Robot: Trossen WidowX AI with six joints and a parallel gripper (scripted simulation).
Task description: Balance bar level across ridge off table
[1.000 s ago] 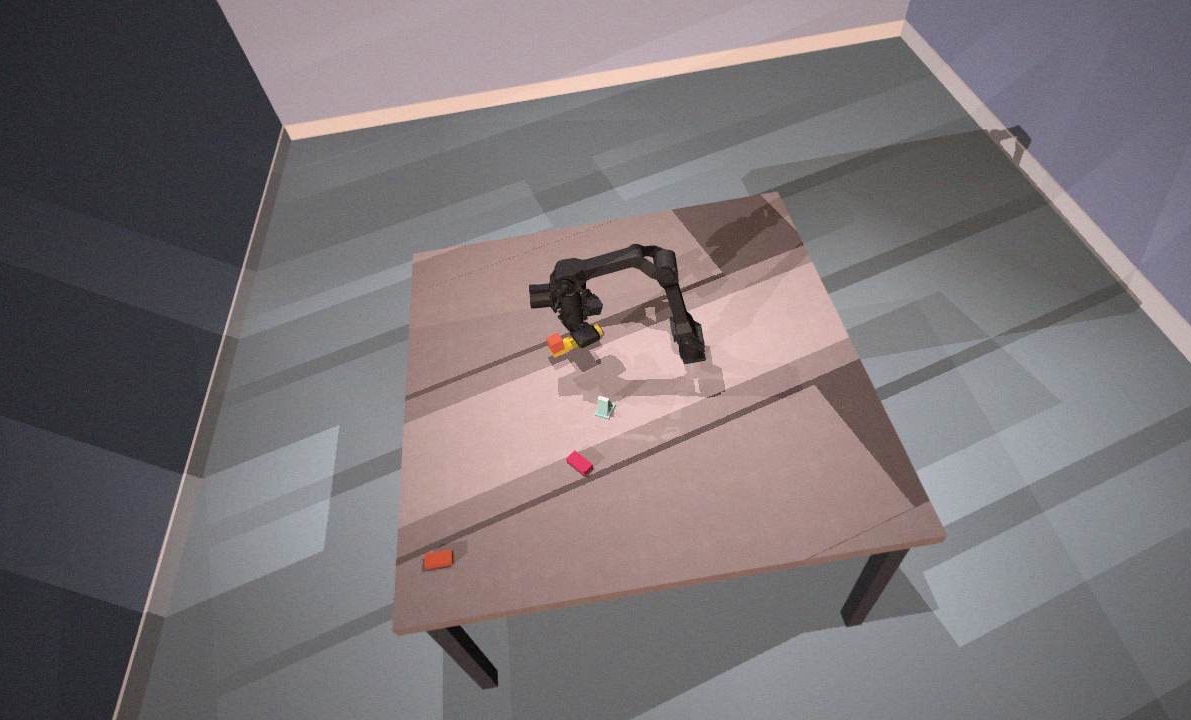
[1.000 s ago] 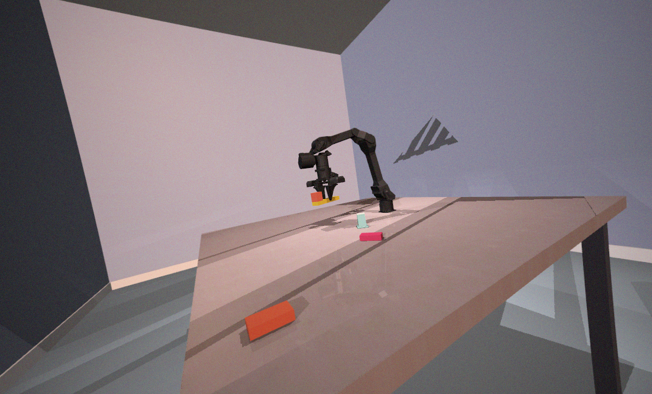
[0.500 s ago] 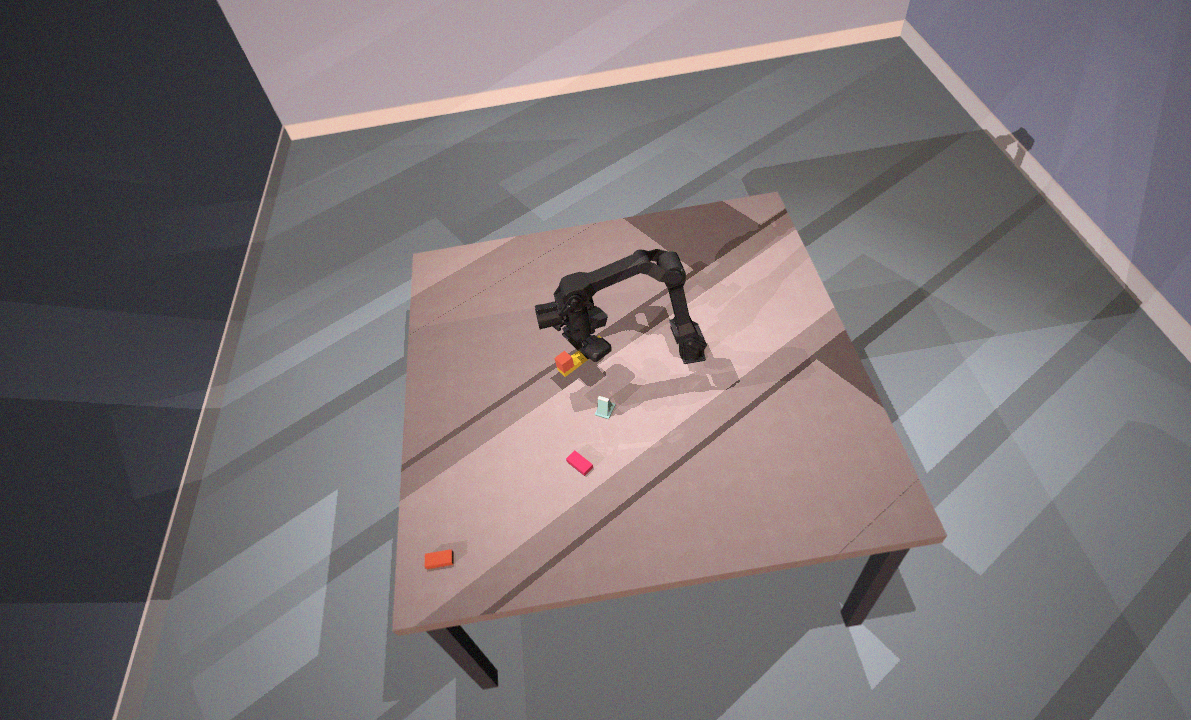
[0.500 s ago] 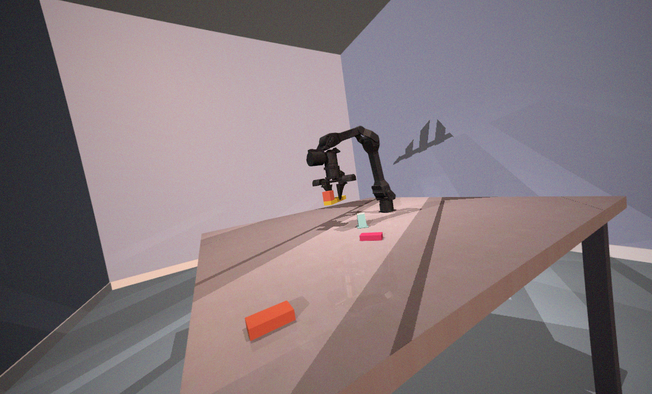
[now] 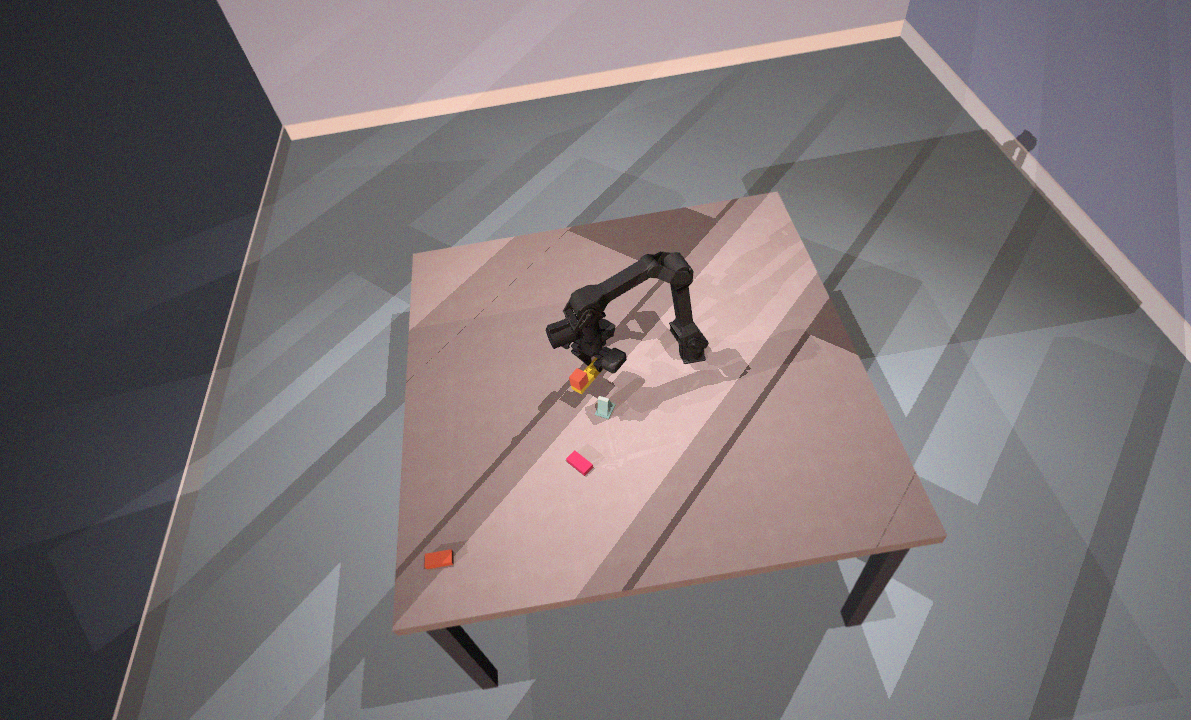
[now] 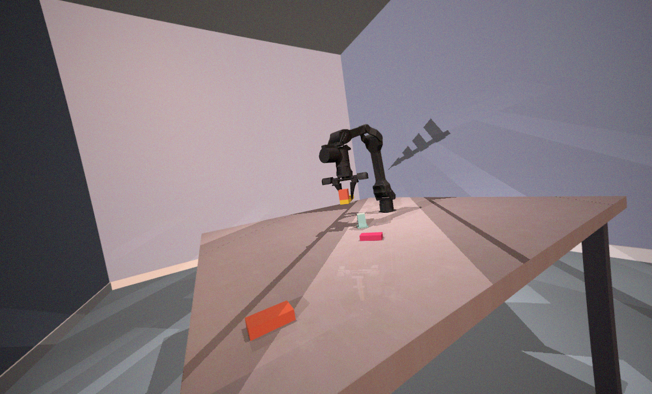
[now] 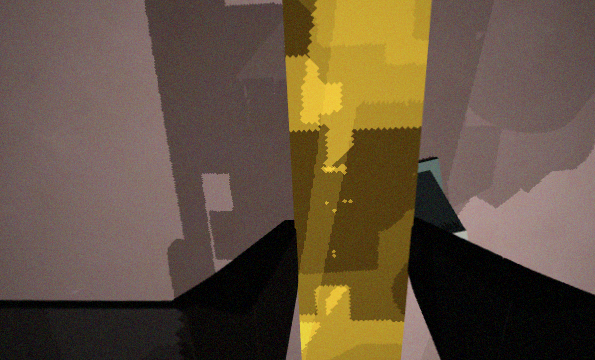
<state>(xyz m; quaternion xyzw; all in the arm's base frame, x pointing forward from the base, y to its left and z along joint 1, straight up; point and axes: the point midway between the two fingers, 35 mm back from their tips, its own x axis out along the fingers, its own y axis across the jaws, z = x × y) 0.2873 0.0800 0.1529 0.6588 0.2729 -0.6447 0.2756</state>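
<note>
Ridge (image 5: 603,408) stands just beside gripper (image 5: 601,365) holding bar (image 5: 588,373); pink block (image 5: 579,462) toward front edge; orange block (image 5: 438,559) near front-left corner.

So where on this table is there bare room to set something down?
Bare stretches: between the pink block and the orange wedge, and the table's far-right half. Crowded around the ridge, where the gripper holds the bar.
</note>
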